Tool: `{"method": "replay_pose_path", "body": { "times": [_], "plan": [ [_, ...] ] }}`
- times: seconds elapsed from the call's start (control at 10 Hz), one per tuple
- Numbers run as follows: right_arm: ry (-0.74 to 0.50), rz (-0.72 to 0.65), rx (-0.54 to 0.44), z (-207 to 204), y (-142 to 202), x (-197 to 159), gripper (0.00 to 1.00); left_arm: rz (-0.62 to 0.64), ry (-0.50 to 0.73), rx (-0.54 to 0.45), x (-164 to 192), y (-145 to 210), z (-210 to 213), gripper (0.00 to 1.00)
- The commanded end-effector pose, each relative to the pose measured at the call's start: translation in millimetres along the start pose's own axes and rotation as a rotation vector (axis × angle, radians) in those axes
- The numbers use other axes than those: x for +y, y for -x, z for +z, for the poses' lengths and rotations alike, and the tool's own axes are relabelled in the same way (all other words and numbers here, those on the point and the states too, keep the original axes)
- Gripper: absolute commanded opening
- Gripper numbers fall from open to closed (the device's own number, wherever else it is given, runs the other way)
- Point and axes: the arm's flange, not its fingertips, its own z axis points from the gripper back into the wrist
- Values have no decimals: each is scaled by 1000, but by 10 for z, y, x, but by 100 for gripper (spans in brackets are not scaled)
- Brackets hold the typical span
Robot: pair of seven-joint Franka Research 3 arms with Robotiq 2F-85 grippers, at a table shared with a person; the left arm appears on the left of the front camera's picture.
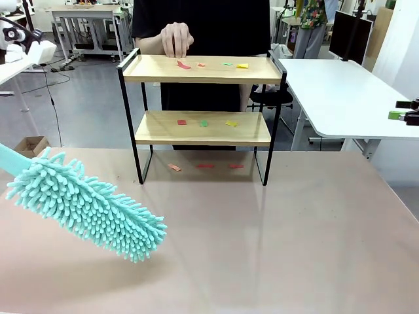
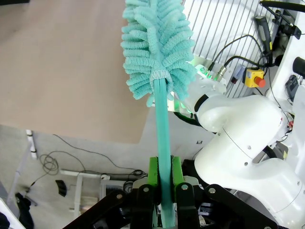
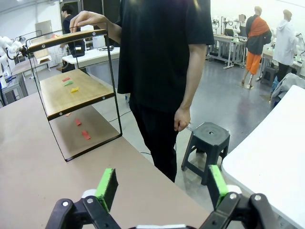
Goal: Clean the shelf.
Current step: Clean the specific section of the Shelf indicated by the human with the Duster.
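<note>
Duster: a turquoise fluffy duster point(image 1: 85, 206) is held tilted, low over the near left part of the table; its flat handle leaves the front view at the left edge.
Tabletop: a large beige tabletop point(image 1: 294, 248) is seen below the duster and under the shelf.
Person: a person in a black shirt point(image 1: 209, 19) is standing behind the shelf, at the far side of the table.
Shelf: the shelf point(image 1: 157, 127) is placed upright at the far middle of the tabletop, with two wooden boards in a thin black frame.
Right gripper: the right gripper point(image 3: 162, 186) is kept over the right edge of the table, well apart from the shelf; its jaws are spread wide and nothing is between them.
Left gripper: the left gripper point(image 2: 165, 172) is closed tight on the duster handle, which is pressed between the green pads.
Hand: one hand point(image 1: 177, 39) of the person is laid with its fingertips on the top board, toward its left end.
Paper scraps: small coloured paper scraps point(image 1: 231, 123) are spread on both boards, and some are lying on the tabletop under the shelf.
</note>
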Motion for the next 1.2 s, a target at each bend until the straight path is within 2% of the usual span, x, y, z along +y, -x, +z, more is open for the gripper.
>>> {"method": "replay_pose_path", "body": {
  "times": [0.0,0.1,0.4,0.7,1.1],
  "plan": [
    [-3,5,2,-9,-24,9,100,8,69,-156,-125,59,159,13],
    [-3,5,2,-9,-24,9,100,-45,51,-244,-268,79,318,13],
    [-3,5,2,-9,-24,9,100,-33,118,-415,-590,-111,767,13],
    [-3,5,2,-9,-24,9,100,149,90,-698,-1171,-708,1215,13],
    [-3,5,2,-9,-24,9,100,493,-5,-1029,-1507,-1309,1435,13]
  ]
}}
